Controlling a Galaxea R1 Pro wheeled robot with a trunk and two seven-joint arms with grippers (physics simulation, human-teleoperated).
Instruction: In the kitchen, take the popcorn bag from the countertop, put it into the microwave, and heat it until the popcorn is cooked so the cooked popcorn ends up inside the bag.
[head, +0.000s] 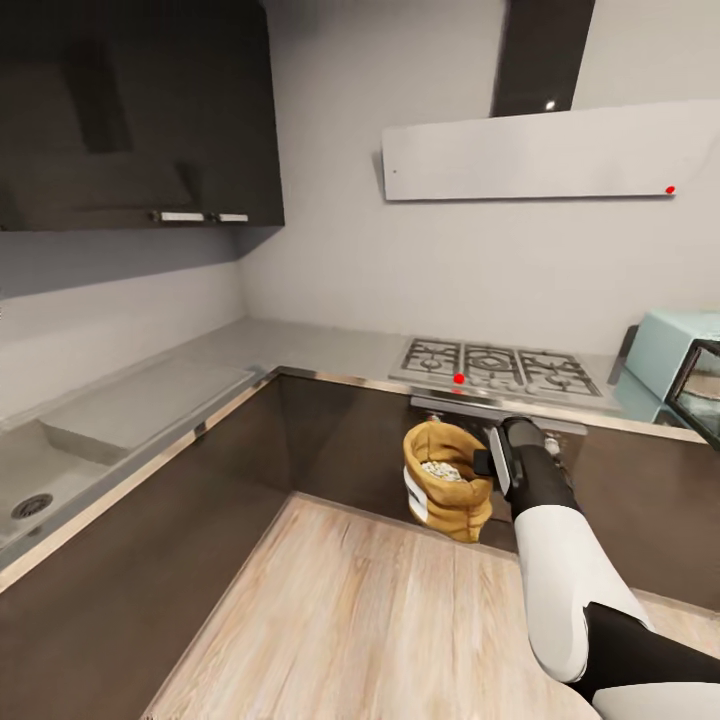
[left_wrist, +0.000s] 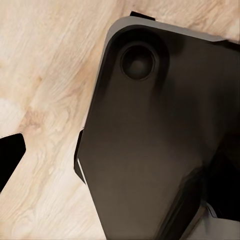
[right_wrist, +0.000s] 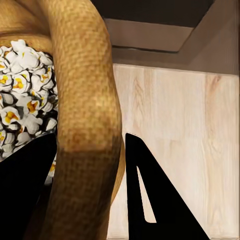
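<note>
My right gripper (head: 487, 462) is shut on the thick rolled rim of the tan popcorn bag (head: 445, 482), holding it upright in the air in front of the dark cabinets, below the countertop (head: 300, 350). Whitish popcorn (head: 440, 468) shows through its mouth. In the right wrist view the two black fingers of the gripper (right_wrist: 90, 137) pinch the bag's rim (right_wrist: 85, 75), with popcorn (right_wrist: 20, 100) just inside. The mint-blue microwave (head: 670, 360) stands on the counter at the far right, its dark glass door (head: 702, 395) swung open. One fingertip (left_wrist: 10, 155) of my left gripper hangs over the floor.
A gas hob (head: 495, 365) lies on the counter behind the bag, under a pale range hood (head: 530, 150). A sink (head: 30, 505) is set in the left counter run, with dark wall cabinets (head: 140, 110) above. Wood floor (head: 350, 620) spreads below; my dark base (left_wrist: 160, 140) sits beside the left gripper.
</note>
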